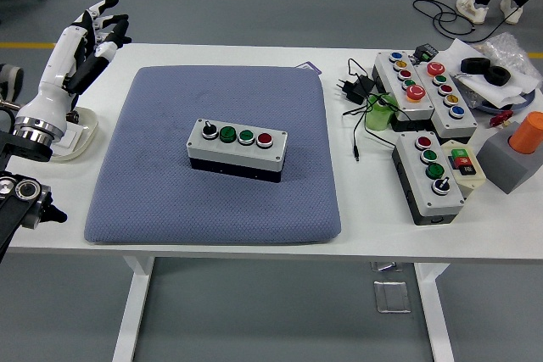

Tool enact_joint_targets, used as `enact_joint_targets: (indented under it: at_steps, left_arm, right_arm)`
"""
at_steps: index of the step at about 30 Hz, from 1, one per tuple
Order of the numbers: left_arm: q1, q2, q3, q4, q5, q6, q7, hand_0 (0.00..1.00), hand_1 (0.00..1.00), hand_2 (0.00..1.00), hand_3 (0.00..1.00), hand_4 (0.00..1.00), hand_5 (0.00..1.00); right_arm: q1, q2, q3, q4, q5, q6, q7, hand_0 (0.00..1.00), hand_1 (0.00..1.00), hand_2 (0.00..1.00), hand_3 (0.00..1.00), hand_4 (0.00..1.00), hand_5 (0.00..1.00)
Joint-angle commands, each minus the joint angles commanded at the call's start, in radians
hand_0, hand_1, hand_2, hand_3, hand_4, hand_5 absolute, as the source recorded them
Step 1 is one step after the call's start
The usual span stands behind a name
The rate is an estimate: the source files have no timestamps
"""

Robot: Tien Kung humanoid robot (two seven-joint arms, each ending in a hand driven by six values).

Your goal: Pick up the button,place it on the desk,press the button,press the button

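The button box point(237, 149) sits flat near the middle of the blue mat point(153, 201) on the desk point(254, 247), with its knob, two green buttons and red button facing up. Nothing touches it. The left hand point(92, 40) is raised at about ten o'clock from the box, well apart from it, above the small tray point(78, 143) at the desk's left edge, its fingers spread and holding nothing. The right hand is out of view. Judging by this, the box is placed; whether both presses are done cannot be told, and the hand looks withdrawn.
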Motion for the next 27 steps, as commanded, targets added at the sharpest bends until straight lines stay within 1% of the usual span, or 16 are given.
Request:
enact_joint_targets:
  at_steps: [3,4,5,7,9,10,11,14,18,19,21,27]
  left_arm:
    - [0.053,0.017,-0.041,0.002,-0.124,-0.029,0.01,0.639,0.725,0.808,0.871,0.649,0.998]
    - [0.06,0.019,-0.045,0.002,-0.168,-0.032,0.011,0.681,0.763,0.829,0.87,0.625,0.998]
    - [0.081,0.022,-0.06,0.004,-0.207,-0.042,0.01,0.681,0.763,0.829,0.87,0.625,0.998]
    - [0.095,0.022,-0.072,0.005,-0.237,-0.05,0.009,0.681,0.763,0.829,0.87,0.625,0.998]
    - [0.114,0.02,-0.091,0.005,-0.237,-0.064,0.007,0.681,0.763,0.829,0.87,0.625,0.998]
    - [0.119,0.02,-0.095,0.005,-0.236,-0.068,0.007,0.703,0.782,0.836,0.878,0.631,0.998]
    - [0.126,0.019,-0.102,0.005,-0.233,-0.073,0.008,0.703,0.782,0.836,0.878,0.631,0.998]
    - [0.145,0.02,-0.115,0.004,-0.227,-0.079,0.008,0.703,0.782,0.836,0.878,0.631,0.998]
    - [0.182,0.019,-0.141,0.0,-0.213,-0.095,0.011,0.707,0.79,0.844,0.881,0.628,0.998]
    - [0.184,0.019,-0.143,-0.001,-0.213,-0.096,0.012,0.707,0.79,0.844,0.881,0.628,0.998]
    - [0.205,0.016,-0.158,-0.005,-0.202,-0.106,0.012,0.707,0.79,0.844,0.881,0.628,0.998]
    - [0.227,0.007,-0.177,-0.015,-0.192,-0.116,0.013,0.712,0.796,0.847,0.883,0.623,0.998]
  right_arm:
    - [0.002,-0.002,-0.002,0.0,0.003,0.0,0.004,0.627,0.477,0.539,0.582,0.279,0.022]
    - [0.002,-0.002,-0.002,0.0,0.004,0.0,0.004,0.627,0.477,0.539,0.582,0.279,0.022]
    - [0.003,-0.003,-0.004,0.0,0.007,0.0,0.006,0.627,0.477,0.539,0.582,0.279,0.022]
    - [0.004,-0.003,-0.005,0.0,0.007,0.0,0.005,0.627,0.477,0.539,0.582,0.279,0.022]
    - [0.007,-0.002,-0.003,0.0,-0.001,0.001,0.002,0.627,0.477,0.539,0.582,0.279,0.022]
    - [0.008,-0.001,-0.003,0.0,-0.004,0.001,0.001,0.627,0.477,0.539,0.582,0.279,0.022]
    - [0.009,-0.001,-0.003,0.0,-0.006,0.001,0.0,0.627,0.477,0.539,0.582,0.279,0.022]
    - [0.011,0.001,-0.003,0.0,-0.014,0.001,-0.001,0.627,0.477,0.539,0.582,0.279,0.022]
    - [0.013,0.003,-0.015,0.0,-0.005,0.002,0.001,0.627,0.477,0.539,0.582,0.279,0.022]
    - [0.013,0.003,-0.016,0.0,-0.003,0.002,0.001,0.627,0.477,0.539,0.582,0.279,0.022]
    - [0.013,0.004,-0.015,0.0,-0.003,0.002,0.001,0.627,0.477,0.539,0.582,0.279,0.022]
    - [0.011,0.004,-0.013,0.0,-0.006,0.002,0.001,0.627,0.477,0.539,0.582,0.279,0.022]
